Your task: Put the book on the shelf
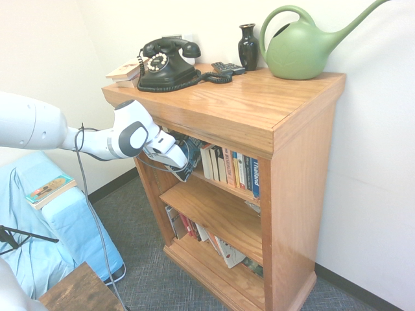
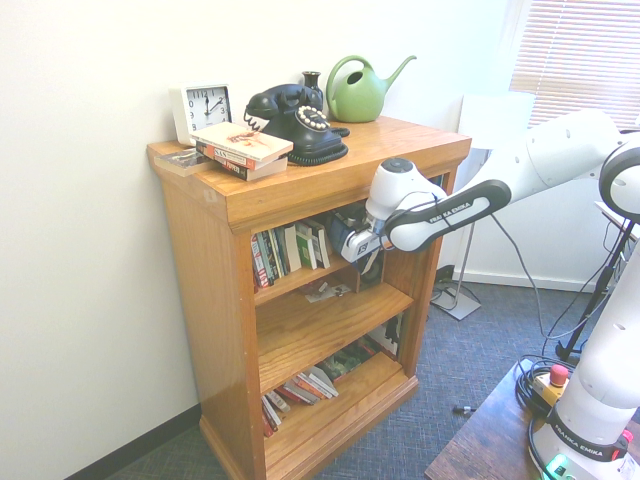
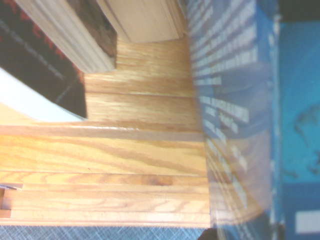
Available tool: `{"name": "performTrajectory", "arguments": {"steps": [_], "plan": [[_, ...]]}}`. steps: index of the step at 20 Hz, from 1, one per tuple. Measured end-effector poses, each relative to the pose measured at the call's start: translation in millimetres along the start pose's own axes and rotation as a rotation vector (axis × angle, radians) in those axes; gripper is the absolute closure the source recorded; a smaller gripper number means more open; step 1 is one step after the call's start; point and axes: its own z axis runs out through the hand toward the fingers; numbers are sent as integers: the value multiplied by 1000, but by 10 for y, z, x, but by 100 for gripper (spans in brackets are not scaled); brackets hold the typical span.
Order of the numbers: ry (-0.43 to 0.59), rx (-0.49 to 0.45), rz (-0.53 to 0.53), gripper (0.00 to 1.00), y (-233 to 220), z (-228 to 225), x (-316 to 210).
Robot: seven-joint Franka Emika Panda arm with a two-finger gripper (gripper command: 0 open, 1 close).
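Book (image 1: 189, 157) stands upright in the gripper (image 1: 183, 160), which is clamped on it, at the top tier of the shelf (image 1: 259, 103); slide it beside the standing books (image 1: 230, 167).

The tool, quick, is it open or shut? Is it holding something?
The tool is closed on the book, holding it at the top tier of the shelf, beside the row of books.

1 shelf (image 2: 300, 185), 1 telephone (image 1: 165, 63), 1 watering can (image 1: 305, 45), 1 vase (image 1: 248, 45), 1 clock (image 2: 202, 108), 1 remote (image 1: 228, 67).
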Motion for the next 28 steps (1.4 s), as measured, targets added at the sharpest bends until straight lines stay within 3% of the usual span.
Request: {"name": "performTrajectory", "arguments": {"steps": [15,16,28], "plan": [[42,2,-35,100,-214,3,94],[42,2,-34,0,-216,3,94],[47,2,-37,0,-227,3,84]]}}
